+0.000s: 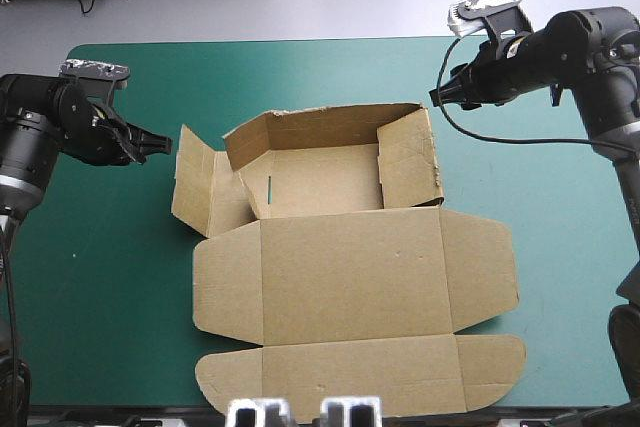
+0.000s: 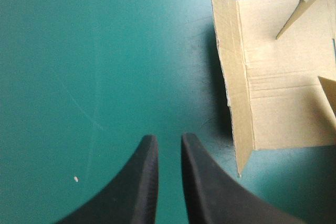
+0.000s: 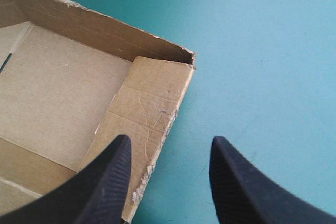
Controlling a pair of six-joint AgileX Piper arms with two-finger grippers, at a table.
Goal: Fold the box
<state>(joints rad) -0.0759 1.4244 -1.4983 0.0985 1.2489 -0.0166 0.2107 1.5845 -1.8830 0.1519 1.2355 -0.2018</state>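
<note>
The brown box [image 1: 350,267] lies mid-table, its lid spread flat toward the near edge. At the back its tray has the far wall [image 1: 320,125] raised and the right wall [image 1: 408,159] leaning upright, while the left flaps [image 1: 200,182] splay outward. My left gripper [image 1: 160,143] hovers over bare teal-green cover left of those flaps, shut with only a thin slit and nothing in it [image 2: 169,140]; the left flap [image 2: 278,87] is ahead and to one side. My right gripper [image 1: 440,95] is open above the tray's far right corner [image 3: 170,145], still high above the right wall's top edge [image 3: 152,103] without touching it.
Teal-green cover [image 1: 90,277] lies bare to the left of the box and to its right [image 1: 570,277]. A tiny white speck [image 2: 76,179] sits on the cover near the left gripper. The lid's front flap [image 1: 360,377] reaches almost to the table's near edge.
</note>
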